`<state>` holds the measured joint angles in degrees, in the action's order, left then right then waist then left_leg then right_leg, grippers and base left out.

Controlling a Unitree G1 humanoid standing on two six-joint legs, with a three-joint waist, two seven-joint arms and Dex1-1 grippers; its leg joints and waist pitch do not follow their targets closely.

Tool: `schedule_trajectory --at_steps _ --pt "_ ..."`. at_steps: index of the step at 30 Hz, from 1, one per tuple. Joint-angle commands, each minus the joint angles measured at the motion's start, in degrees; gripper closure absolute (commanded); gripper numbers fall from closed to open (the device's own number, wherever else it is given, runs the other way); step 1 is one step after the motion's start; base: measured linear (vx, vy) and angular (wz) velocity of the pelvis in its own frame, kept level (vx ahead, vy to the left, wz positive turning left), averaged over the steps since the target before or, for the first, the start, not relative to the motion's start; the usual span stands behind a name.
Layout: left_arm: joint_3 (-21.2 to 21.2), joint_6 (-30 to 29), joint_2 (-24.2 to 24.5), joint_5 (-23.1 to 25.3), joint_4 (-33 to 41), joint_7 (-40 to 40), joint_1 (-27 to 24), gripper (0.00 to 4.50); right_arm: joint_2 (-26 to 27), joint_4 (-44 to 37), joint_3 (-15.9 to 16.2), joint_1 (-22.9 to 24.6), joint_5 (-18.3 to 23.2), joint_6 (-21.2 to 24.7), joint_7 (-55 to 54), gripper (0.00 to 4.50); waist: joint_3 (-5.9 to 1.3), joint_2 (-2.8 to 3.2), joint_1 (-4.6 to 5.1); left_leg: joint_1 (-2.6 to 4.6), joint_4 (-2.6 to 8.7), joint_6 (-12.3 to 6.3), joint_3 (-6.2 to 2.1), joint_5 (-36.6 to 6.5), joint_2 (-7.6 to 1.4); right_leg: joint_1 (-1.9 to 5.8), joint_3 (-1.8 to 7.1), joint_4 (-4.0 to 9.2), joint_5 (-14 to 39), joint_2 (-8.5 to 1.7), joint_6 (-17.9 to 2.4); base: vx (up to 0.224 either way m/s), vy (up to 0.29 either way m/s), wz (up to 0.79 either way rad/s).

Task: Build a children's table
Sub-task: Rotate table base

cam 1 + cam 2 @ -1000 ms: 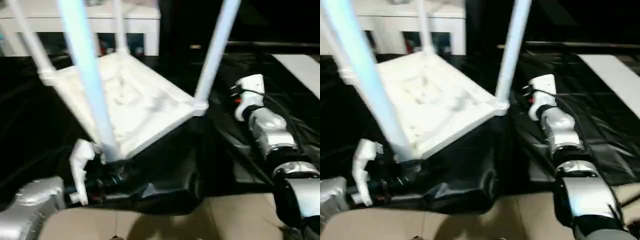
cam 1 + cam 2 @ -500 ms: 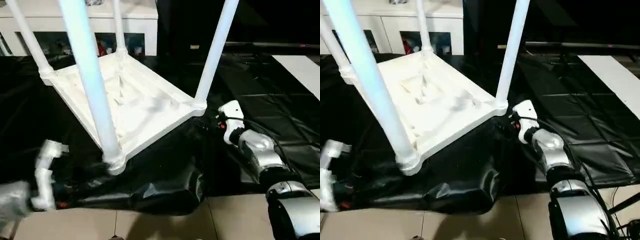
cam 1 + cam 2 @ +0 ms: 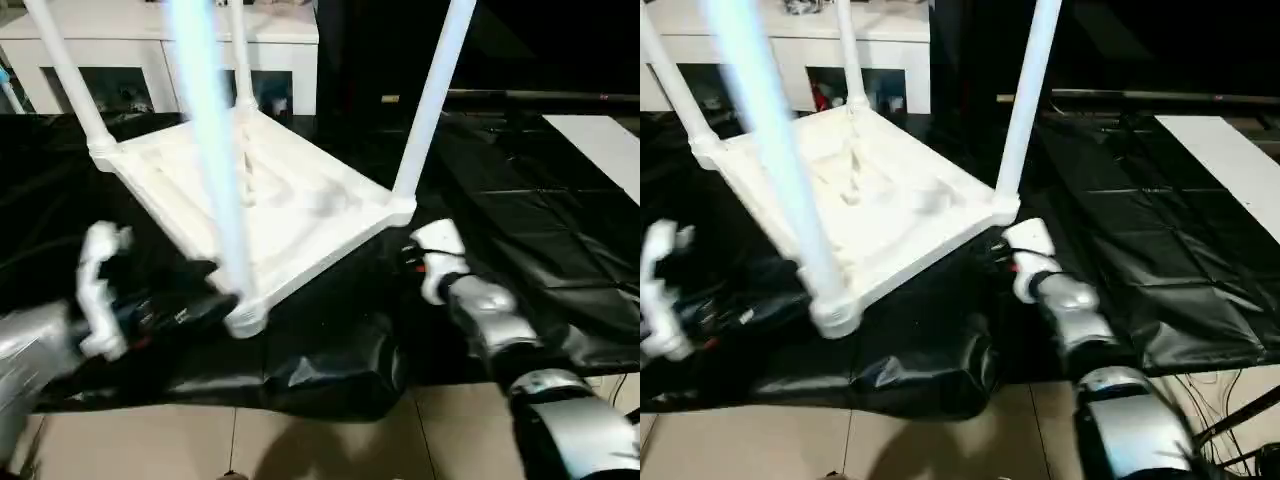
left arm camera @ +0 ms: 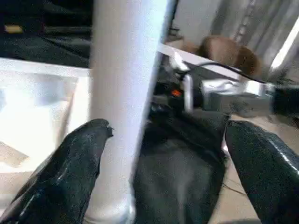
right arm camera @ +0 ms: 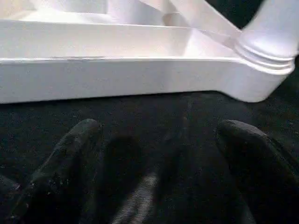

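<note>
A: How many legs do you count?

B: Four white legs (image 3: 428,100), all standing up from the corner sockets of one children's table (image 3: 270,205), which lies upside down on black sheeting (image 3: 560,240).

A: And the hands?

B: Two. The left hand (image 4: 163,158) is spread wide, its fingers just short of the nearest leg, gripping nothing. The right hand (image 5: 159,154) is also wide open, just below the table's rim.

A: The room?

B: A white cabinet (image 3: 150,50) beyond the hands; tiled floor (image 3: 300,445) nearer.
</note>
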<state>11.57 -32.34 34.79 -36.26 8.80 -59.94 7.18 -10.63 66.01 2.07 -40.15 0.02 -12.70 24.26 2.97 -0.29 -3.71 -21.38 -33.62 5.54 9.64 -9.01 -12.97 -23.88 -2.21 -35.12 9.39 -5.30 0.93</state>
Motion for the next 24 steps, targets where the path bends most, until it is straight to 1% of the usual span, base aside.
schedule_trajectory --at_steps 1,2,3,5,7,9,10,11,12,13,14,16,17,18,19,21,24 --pt "-1.8 1.6 -1.2 2.7 -2.0 2.3 2.4 0.07 1.0 0.0 0.2 -1.2 -0.9 0.4 -0.7 0.29 -3.14 0.95 0.05 1.47 4.41 2.47 0.54 -28.5 0.93 1.17 0.66 5.03 26.3 -0.62 -8.4 0.000 0.000 0.00" --pt "-2.4 2.1 -1.6 4.1 -3.2 3.3 3.4 0.07 1.6 0.1 0.6 -1.3 -1.4 0.2 -0.9 0.29 -3.11 0.80 0.20 1.21 4.49 2.47 0.42 -28.5 0.97 1.40 0.61 5.04 26.6 -0.67 -8.2 0.000 0.000 0.00" --pt "-3.0 2.7 -1.9 5.8 -5.1 4.7 4.5 0.07 2.2 0.1 0.9 -1.6 -1.9 -0.3 -1.2 0.29 -3.20 0.84 0.19 1.03 4.55 2.62 0.33 -28.0 0.95 1.59 0.61 5.00 26.9 -0.91 -8.0 0.000 0.000 0.00" --pt "-3.4 2.8 -1.4 6.6 -6.4 4.9 4.7 0.07 2.8 -0.1 0.7 -1.8 -1.6 -0.9 -1.2 0.29 -3.31 0.93 0.26 1.02 4.55 2.57 0.30 -27.6 0.95 1.55 0.64 4.94 26.3 -0.92 -8.0 0.000 0.000 0.00" --pt "-3.8 2.5 0.4 6.8 -7.4 3.8 3.8 0.07 3.0 -0.4 0.2 -2.0 -1.0 -1.3 -1.3 0.29 -3.45 1.01 0.36 0.89 4.58 2.45 0.29 -26.6 0.93 1.75 0.68 4.58 23.9 -0.88 -8.9 0.000 0.000 0.00" --pt "-3.5 2.4 1.2 6.5 -7.3 3.1 3.0 0.07 3.0 -0.9 -0.2 -2.0 -0.2 -2.1 -0.2 0.29 -3.49 1.01 0.43 0.92 4.53 2.18 0.41 -25.9 0.88 1.69 0.74 4.37 21.9 -0.78 -9.8 0.000 0.000 0.00" --pt "-3.3 2.7 1.4 6.6 -7.4 3.0 2.8 0.07 3.0 -1.1 -0.3 -1.9 0.1 -2.1 0.4 0.29 -3.53 0.91 0.42 0.94 4.49 2.04 0.49 -25.7 0.86 1.70 0.76 4.33 21.3 -0.76 -10.1 0.000 0.000 0.00" --pt "-3.0 3.4 1.2 6.8 -7.6 3.0 2.9 0.07 2.9 -1.2 -0.3 -1.9 0.2 -2.3 0.9 0.29 -3.51 0.96 0.35 0.99 4.45 1.69 0.61 -25.0 0.81 1.67 0.86 4.20 19.5 -0.69 -11.0 0.000 0.000 0.00" --pt "-2.8 3.6 0.7 6.5 -7.5 3.2 3.3 0.07 3.0 -1.1 -0.3 -1.9 0.1 -2.3 1.0 0.29 -3.57 1.04 0.27 0.94 4.46 1.65 0.58 -24.5 0.80 1.79 0.84 4.08 18.9 -0.72 -11.3 0.000 0.000 0.00" --pt "-2.5 3.9 -0.2 6.1 -7.4 3.3 4.0 0.07 3.1 -1.0 -0.4 -2.0 0.0 -2.3 1.2 0.29 -3.64 0.87 0.17 0.94 4.41 1.43 0.70 -23.6 0.75 1.86 0.89 3.94 17.4 -0.72 -11.9 0.000 0.000 0.00" --pt "-2.4 3.9 -0.7 5.7 -7.2 3.4 4.4 0.07 3.1 -0.9 -0.5 -2.1 -0.1 -2.3 1.2 0.29 -3.65 0.84 0.04 1.02 4.36 1.33 0.79 -23.3 0.75 1.79 0.93 3.96 16.9 -0.73 -12.1 0.000 0.000 0.00" --pt "-2.9 3.8 -2.4 4.5 -6.7 3.6 6.2 0.07 3.3 -0.2 -0.3 -2.5 -0.7 -1.9 0.5 0.29 -3.67 0.70 -0.10 0.96 4.36 1.22 0.84 -22.2 0.72 1.93 0.94 3.77 15.9 -0.71 -12.5 0.000 0.000 0.00" --pt "-3.6 4.0 -3.5 4.2 -6.7 4.0 7.3 0.07 3.4 0.1 -0.1 -2.7 -1.0 -1.7 0.2 0.29 -3.81 0.78 -0.39 1.12 4.23 1.17 0.97 -21.4 0.73 1.86 1.00 3.66 14.6 -0.77 -12.9 0.000 0.000 0.00" --pt "-4.1 4.2 -4.0 4.3 -6.7 4.2 7.8 0.07 3.5 0.2 0.0 -2.9 -1.1 -1.6 0.1 0.29 -3.77 0.57 -0.39 0.77 4.31 1.10 0.88 -20.6 0.77 2.22 0.94 3.45 14.1 -0.76 -13.0 0.000 0.000 0.00" --pt "-5.4 5.0 -5.3 4.8 -7.2 4.7 9.2 0.07 3.7 0.6 0.2 -3.3 -1.4 -1.3 -0.4 0.29 -3.81 0.13 -0.41 0.59 4.31 0.93 0.90 -19.6 0.77 2.39 0.93 3.36 13.9 -0.85 -12.7 0.000 0.000 0.00" --pt "-7.4 6.2 -6.7 5.8 -8.1 5.1 10.9 0.07 3.8 1.2 0.6 -3.7 -1.8 -0.9 -0.8 0.29 -3.78 0.14 -0.47 0.64 4.25 0.87 0.96 -19.3 0.78 2.34 0.97 3.47 14.6 -0.95 -12.3 0.000 0.000 0.00" --pt "-8.9 6.1 -8.0 6.1 -8.2 4.2 11.9 0.07 4.1 1.6 0.6 -4.0 -2.1 -0.6 -1.2 0.29 -3.81 0.04 -0.43 0.41 4.21 0.81 1.00 -18.1 0.80 2.48 1.02 3.42 14.2 -1.02 -11.7 0.000 0.000 0.00"
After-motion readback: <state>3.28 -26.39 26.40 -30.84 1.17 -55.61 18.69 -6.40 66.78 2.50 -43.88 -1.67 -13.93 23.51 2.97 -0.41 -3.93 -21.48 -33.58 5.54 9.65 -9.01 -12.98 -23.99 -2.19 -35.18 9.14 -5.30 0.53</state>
